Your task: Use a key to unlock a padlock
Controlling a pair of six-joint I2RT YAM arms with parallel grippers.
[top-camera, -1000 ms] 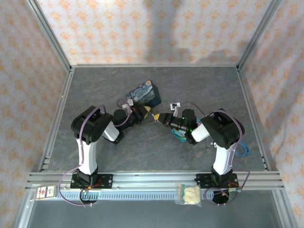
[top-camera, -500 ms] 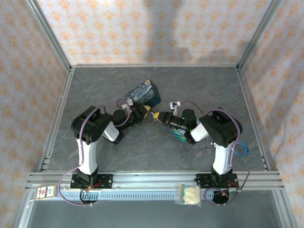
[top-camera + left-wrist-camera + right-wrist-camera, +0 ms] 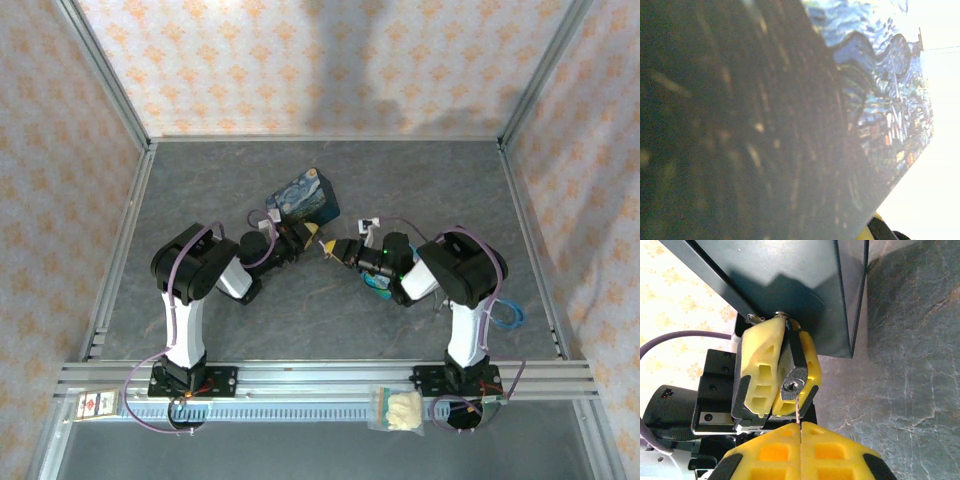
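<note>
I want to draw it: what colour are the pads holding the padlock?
Yellow pads, clearest in the right wrist view.

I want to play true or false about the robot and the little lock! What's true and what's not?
1. The left gripper holds the padlock between its yellow fingers. True.
2. The right gripper is wide open. False: it is shut on the key.
3. The key's thin tip points at the padlock's end. True.
4. The padlock lies alone on the table. False: it is pinched in the left gripper, off the table.
5. The blue tin sits by the arms' bases at the near edge. False: it is near the middle of the table, just behind the left gripper.
</note>
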